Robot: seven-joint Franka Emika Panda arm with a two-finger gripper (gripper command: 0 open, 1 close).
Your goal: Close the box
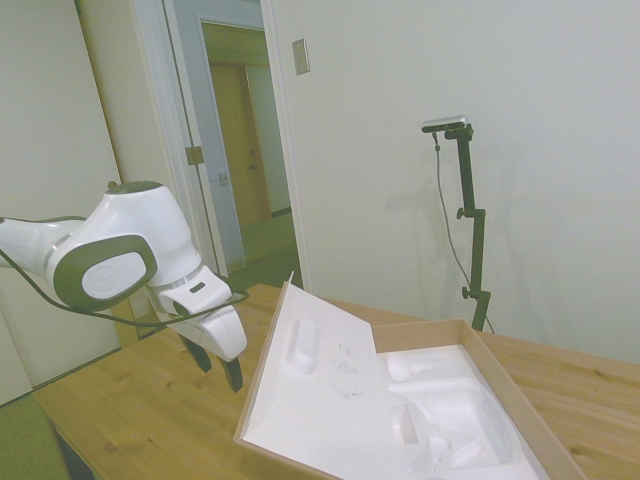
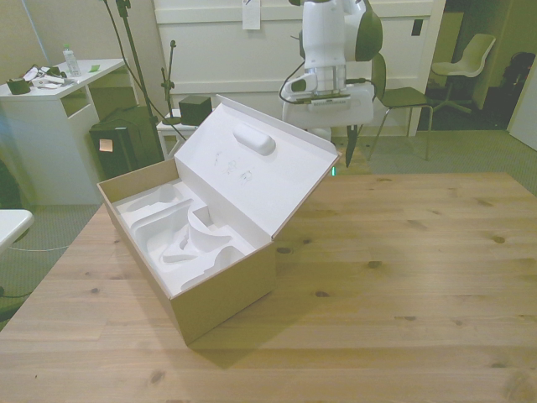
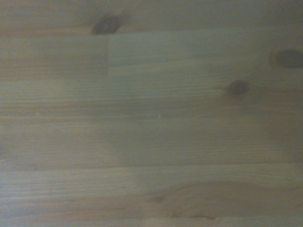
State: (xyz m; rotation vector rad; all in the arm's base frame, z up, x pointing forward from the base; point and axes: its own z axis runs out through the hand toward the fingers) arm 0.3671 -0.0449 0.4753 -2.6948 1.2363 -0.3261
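You have a wooden table (image 2: 403, 277) filling the lower half of the front view; the wrist view shows only its planks (image 3: 151, 142), blurred, with dark knots (image 3: 106, 23). At the upper left of the front view stands a white desk (image 2: 50, 117) with a bottle (image 2: 70, 60) and small clutter on top. Beside it sits a dark box-like unit (image 2: 126, 138) on the floor. At the upper right you see a white chair (image 2: 466, 67). In the side view, an open doorway (image 1: 245, 150) sits at upper left, with a small grey plate (image 1: 301, 56) on the wall just right of it.
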